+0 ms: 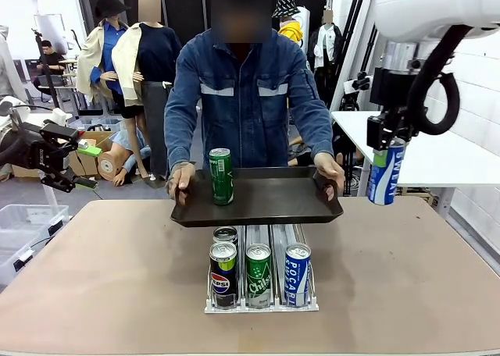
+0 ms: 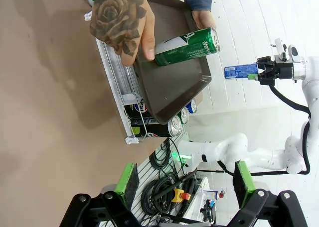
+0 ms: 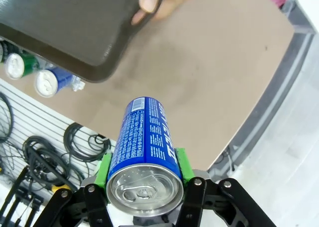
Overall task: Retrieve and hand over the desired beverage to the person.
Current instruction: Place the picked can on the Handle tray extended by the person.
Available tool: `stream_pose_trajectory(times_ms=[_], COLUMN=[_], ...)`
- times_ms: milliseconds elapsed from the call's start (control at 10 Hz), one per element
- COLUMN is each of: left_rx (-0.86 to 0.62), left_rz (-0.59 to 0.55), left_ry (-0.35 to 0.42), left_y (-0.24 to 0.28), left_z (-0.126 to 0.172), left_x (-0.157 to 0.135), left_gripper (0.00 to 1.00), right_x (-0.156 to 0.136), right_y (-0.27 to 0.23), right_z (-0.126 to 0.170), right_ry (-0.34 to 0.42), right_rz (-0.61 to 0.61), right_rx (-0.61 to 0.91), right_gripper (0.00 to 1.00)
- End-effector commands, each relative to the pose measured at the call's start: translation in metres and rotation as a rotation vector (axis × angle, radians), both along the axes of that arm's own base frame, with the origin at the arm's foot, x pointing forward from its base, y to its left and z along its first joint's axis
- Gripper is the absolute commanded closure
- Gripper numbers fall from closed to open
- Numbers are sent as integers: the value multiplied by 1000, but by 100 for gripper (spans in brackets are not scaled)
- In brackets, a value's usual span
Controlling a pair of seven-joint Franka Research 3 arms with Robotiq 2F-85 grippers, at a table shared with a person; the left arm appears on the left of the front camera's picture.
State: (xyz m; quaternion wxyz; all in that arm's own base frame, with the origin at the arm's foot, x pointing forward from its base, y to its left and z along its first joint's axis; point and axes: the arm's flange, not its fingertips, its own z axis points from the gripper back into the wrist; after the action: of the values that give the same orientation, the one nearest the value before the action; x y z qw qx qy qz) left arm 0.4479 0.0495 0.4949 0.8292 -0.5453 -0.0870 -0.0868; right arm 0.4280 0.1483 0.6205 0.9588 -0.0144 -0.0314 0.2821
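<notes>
Right gripper (image 1: pixel 388 154) clamps a blue Pocari Sweat can (image 1: pixel 385 172) aloft past the tray's (image 1: pixel 273 208) right edge; left gripper (image 1: pixel 84 165) gapes empty.

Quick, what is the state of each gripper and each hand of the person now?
Left gripper: open, empty.
Right gripper: shut on the blue Pocari Sweat can.
Person's hands: holding the dark tray.

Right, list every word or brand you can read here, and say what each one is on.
"pepsi": black can at the rack's front left.
"POCARI": blue can at the rack's front right.
"WEAT": blue can in the right gripper.
Script on the rack's green can and the tray's green can: unreadable.
</notes>
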Motion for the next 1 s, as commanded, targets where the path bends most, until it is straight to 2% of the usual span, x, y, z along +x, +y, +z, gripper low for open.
stream_pose_trajectory(times_ms=[0,300,500,900], left_rx=[-2,-2,-2,-2], left_rz=[3,3,3,3], left_ry=[-5,-5,-5,-5], left_y=[0,0,0,0], left_z=[2,2,2,2], left_x=[0,0,0,0], left_gripper=[0,0,0,0], right_x=[5,12,24,49], right_y=[20,60,87,136], right_z=[21,33,39,27], right_ry=[-16,-28,7,32], right_rz=[42,123,176,201], right_rx=[-10,-35,-42,-9], right_gripper=[100,100,100,100])
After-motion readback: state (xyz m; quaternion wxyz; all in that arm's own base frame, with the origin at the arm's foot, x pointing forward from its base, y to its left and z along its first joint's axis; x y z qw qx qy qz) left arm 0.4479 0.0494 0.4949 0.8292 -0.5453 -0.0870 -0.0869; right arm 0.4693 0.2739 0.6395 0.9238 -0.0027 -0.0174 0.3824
